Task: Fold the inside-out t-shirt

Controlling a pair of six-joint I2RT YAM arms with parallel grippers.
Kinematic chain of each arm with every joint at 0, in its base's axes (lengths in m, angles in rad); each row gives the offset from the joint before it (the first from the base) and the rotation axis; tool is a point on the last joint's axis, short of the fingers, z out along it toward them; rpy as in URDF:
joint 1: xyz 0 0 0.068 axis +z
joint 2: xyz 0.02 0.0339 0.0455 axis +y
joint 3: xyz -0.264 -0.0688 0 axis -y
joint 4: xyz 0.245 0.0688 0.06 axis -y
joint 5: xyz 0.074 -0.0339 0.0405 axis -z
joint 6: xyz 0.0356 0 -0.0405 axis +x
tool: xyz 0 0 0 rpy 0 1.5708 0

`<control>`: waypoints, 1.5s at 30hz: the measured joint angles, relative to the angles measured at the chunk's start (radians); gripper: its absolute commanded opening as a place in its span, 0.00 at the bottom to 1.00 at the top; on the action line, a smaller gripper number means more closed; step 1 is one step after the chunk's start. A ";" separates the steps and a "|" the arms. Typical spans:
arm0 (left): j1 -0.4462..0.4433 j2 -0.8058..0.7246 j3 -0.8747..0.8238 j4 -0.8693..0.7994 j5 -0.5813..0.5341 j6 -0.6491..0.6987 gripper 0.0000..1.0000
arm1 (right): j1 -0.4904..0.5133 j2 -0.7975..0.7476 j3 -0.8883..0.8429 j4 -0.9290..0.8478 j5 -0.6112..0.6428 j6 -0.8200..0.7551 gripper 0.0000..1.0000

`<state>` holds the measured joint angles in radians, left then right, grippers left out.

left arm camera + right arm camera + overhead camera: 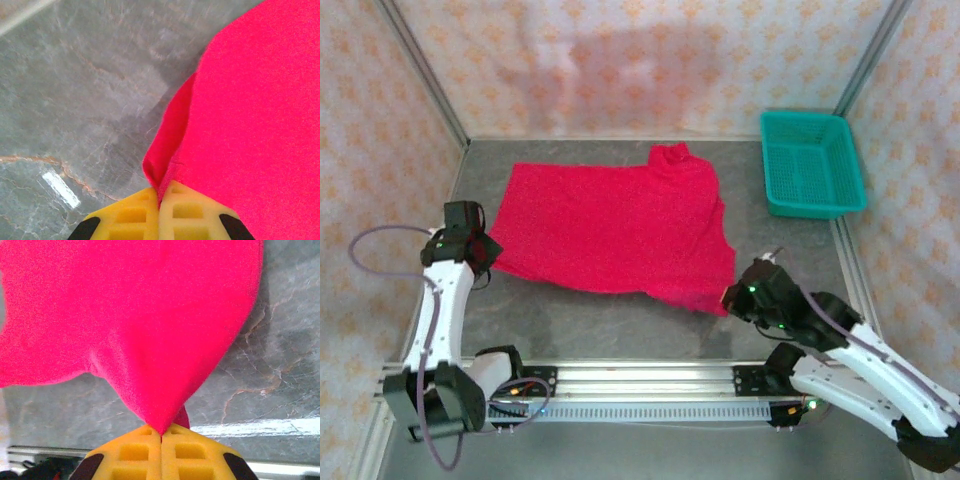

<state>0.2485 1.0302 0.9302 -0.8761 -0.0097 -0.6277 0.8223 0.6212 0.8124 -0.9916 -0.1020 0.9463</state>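
- Gray marbled table (620, 325) under everything, with flowery cream walls (620, 60) on three sides.
- Red t-shirt (610, 225) spread out over the middle of the table, its near edge held up off it by the two grippers, with one bumpy bit sticking out at the far edge.
- Off in the far right corner, teal basket (812, 165), well apart from the t-shirt.
- At the near left corner of the t-shirt, left gripper (485, 250), pressed together and pinching the red cloth.
- Seen from the left wrist, yellow left fingers (130, 217) squeezed tight side by side, with a small fold of red cloth caught in the thin line between them.
- At the near right corner of the t-shirt, right gripper (732, 297), pressed together too and pinching the cloth.
- Seen from the right wrist, yellow right fingers (135, 452) shut tight on the cloth, which comes to a point at the pinch and fans out wide beyond it.
- Along the near edge of the table, silver rail (640, 378), running between the two arm bases.
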 measured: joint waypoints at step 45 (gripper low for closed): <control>-0.094 1.289 1.173 0.010 -0.016 0.202 0.74 | -0.455 1.852 1.485 0.380 0.085 -0.647 0.56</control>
<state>0.1547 2.3192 2.1036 -0.8658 -0.0261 -0.4259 0.3676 2.4733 2.2974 -0.6113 -0.0166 0.2989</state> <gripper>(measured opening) 0.738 0.562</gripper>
